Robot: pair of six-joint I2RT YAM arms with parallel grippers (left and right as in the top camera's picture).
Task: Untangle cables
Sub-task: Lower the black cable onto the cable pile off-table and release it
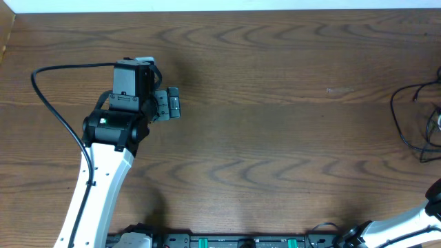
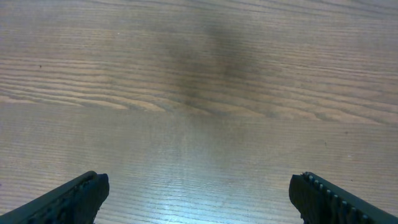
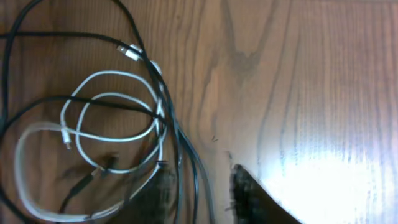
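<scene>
Cables (image 3: 160,115): white loops cross black strands; right jaws apart astride these, left jaws wide apart; pulling may tighten crossings.

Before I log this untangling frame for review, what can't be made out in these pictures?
- Right wrist: the right two-finger gripper is blurred at the bottom edge; open or gripping, unclear.
- Right wrist: the thin black cables, looped with a thin white cable, leave by the left and bottom edges; where they lead is unseen.
- Overhead: cables cut by the right edge, too small to trace.
</scene>
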